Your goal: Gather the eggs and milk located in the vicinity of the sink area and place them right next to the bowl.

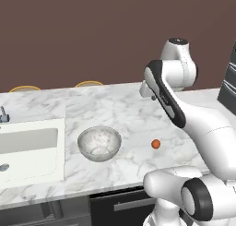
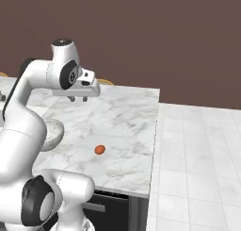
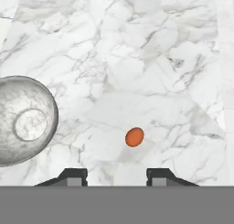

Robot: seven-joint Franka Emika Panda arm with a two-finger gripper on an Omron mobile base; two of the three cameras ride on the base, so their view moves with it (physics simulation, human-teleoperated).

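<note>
The bowl (image 1: 99, 143) sits on the marble counter (image 1: 124, 114), below my end effector (image 2: 78, 99) and off to its left in the hand view, with the sink (image 1: 28, 149) beyond it, set into the counter's far left part. The bowl holds nothing I can make out. A small orange egg (image 3: 134, 137) lies on the counter almost straight under me, just right of the bowl and clear of it. My end effector hangs well above the counter, its fingers spread open and holding nothing. Bare marble lies between me and the bowl.
</note>
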